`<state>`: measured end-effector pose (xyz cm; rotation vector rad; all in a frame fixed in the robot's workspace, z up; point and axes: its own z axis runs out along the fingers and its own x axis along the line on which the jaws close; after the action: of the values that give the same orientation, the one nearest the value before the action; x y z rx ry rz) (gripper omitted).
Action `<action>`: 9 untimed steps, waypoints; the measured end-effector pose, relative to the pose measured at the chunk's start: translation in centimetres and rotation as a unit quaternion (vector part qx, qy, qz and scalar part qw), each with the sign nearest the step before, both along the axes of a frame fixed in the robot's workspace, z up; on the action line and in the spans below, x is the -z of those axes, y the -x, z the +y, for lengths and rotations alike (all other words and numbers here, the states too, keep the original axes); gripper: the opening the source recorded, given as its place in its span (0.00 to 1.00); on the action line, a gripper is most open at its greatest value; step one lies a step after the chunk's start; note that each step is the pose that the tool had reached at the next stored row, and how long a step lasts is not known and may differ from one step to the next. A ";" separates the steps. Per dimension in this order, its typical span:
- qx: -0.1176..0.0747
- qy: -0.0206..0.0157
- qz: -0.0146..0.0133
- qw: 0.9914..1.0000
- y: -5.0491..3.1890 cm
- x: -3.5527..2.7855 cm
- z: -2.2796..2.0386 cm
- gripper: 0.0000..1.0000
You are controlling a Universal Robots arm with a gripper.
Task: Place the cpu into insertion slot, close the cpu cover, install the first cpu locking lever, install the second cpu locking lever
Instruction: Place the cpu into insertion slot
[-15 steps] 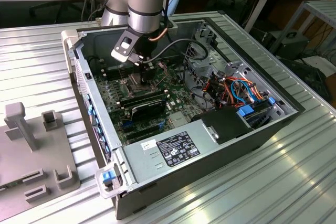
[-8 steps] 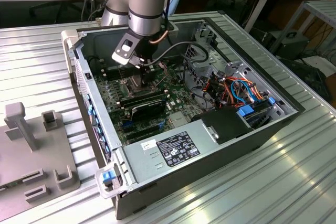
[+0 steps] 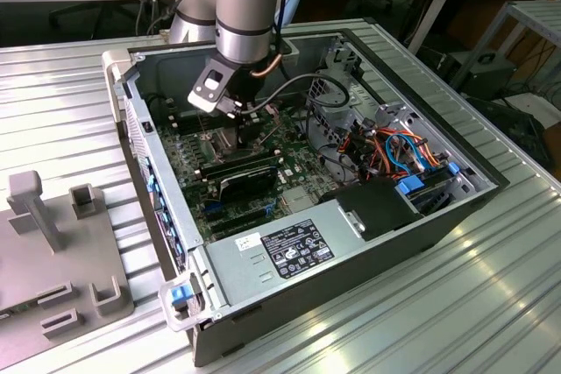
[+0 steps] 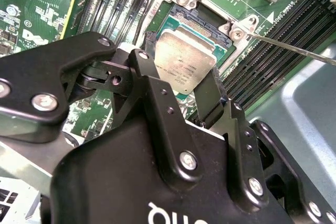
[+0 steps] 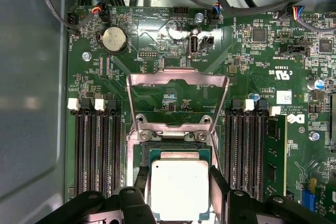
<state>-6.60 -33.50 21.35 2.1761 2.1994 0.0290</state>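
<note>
In the second wrist view, the gripper [image 4: 178, 80] is closed partway onto the cpu [image 4: 184, 59], which is clamped by two opposite edges just over the insertion slot [image 4: 195, 22]. Whether it is seated cannot be told. Beyond, in the first wrist view, the cpu cover [image 5: 178, 78] is laid back open. If the chip is lowered skewed, it could be jammed on the rim and the slot damaged.

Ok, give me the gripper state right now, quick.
Gripper: shut on the cpu, fingers on two opposite edges, with the chip over the insertion slot. The cpu cover is open.
</note>
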 end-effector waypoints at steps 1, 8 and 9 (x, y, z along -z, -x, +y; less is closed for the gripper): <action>0.000 0.000 0.000 1.000 0.00 0.16 -0.09 0.55; 0.000 0.000 0.000 1.000 0.01 0.35 -0.10 0.55; 0.000 0.000 0.000 1.000 0.02 0.37 -0.10 0.55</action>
<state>-6.61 -33.59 20.98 2.1761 2.1997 0.0284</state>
